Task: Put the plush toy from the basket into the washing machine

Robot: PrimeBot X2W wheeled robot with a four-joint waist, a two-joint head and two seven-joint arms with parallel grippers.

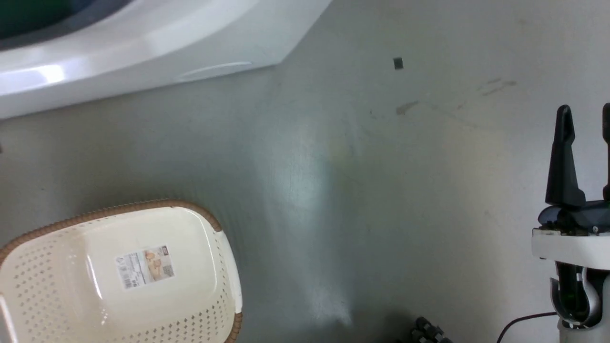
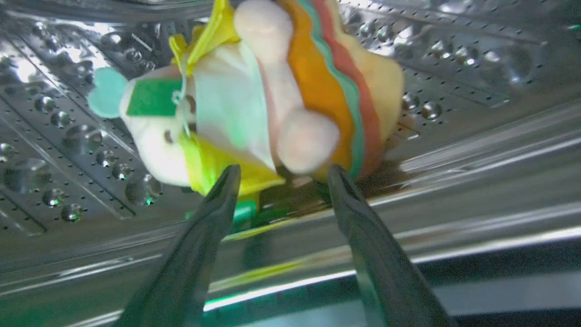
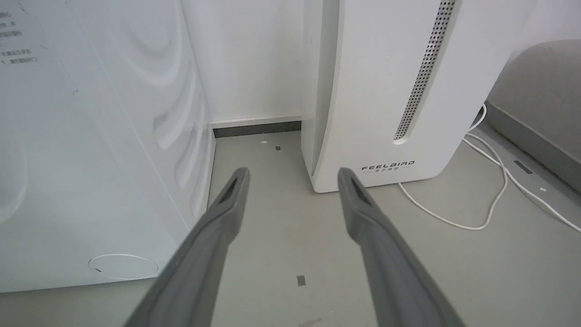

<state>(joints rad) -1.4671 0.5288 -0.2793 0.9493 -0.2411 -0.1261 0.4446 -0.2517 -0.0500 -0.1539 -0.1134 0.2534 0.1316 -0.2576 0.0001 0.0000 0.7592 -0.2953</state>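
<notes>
The plush toy point(image 2: 272, 91) lies inside the washing machine point(image 1: 143, 52), against the dimpled steel wall of its drum point(image 2: 476, 68). The left end effector point(image 2: 283, 171) is spread wide just in front of the toy, one fingertip to either side of its near edge, not clamping it. The right end effector point(image 3: 292, 173) is also wide and holds nothing above the grey floor point(image 1: 381, 190), where the basket point(image 1: 109, 212) stands near the machine.
</notes>
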